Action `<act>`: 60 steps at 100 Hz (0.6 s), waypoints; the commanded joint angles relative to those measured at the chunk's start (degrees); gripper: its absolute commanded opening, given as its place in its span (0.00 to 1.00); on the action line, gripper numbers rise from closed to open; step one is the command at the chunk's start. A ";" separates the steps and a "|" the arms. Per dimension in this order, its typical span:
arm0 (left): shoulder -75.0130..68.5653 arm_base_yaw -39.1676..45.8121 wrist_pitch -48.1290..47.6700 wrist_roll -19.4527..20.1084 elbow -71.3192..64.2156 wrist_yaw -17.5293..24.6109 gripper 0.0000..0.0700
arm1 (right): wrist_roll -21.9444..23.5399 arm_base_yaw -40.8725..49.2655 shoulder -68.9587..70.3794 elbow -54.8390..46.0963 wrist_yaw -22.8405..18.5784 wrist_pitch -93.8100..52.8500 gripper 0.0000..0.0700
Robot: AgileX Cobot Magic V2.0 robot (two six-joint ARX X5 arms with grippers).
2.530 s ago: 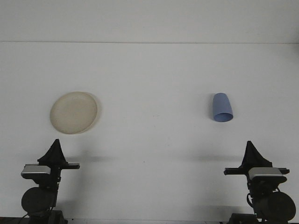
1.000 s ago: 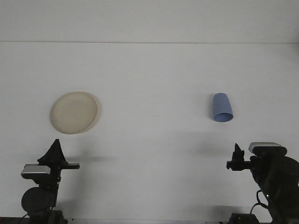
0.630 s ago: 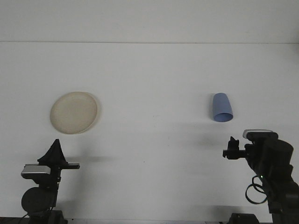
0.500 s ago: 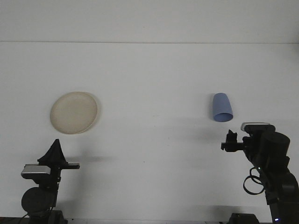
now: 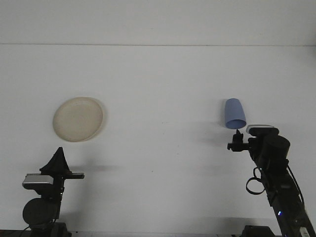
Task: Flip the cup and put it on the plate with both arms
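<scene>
A blue cup lies tipped on its side toward the right edge of the white tabletop, its open mouth facing the near edge and its closed base pointing toward the far edge. Just on the near side of the mouth, the right gripper noses in, its dark tip close to the rim and possibly touching it; from this angle the fingers read as one small dark shape, and whether they are spread or closed cannot be told. It holds nothing visible.

Well apart, toward the left edge, sits the cream plate, bare and flat. The left gripper is parked near the front-left corner, its fingers drawn together in a point, empty.

The risk lies at the rim. A cup on its side is free to roll, and a tip that meets the curved wall off-centre would likely push it toward the far edge or spin it sideways rather than catch it. A pinch on the thin lip alone could let the cup swing or slip during the turn upright. The long carry across to the plate, or a handover between arms, adds a further chance of a drop.
</scene>
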 commanded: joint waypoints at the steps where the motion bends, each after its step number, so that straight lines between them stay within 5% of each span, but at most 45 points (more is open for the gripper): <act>1: -0.07 -0.02 0.83 0.11 -1.16 0.07 0.02 | 0.92 -0.04 1.70 -0.98 1.01 3.15 0.68; 60: -0.07 -0.02 0.85 0.11 -1.16 0.07 0.02 | -2.21 -2.82 18.56 -3.93 -1.20 22.32 0.68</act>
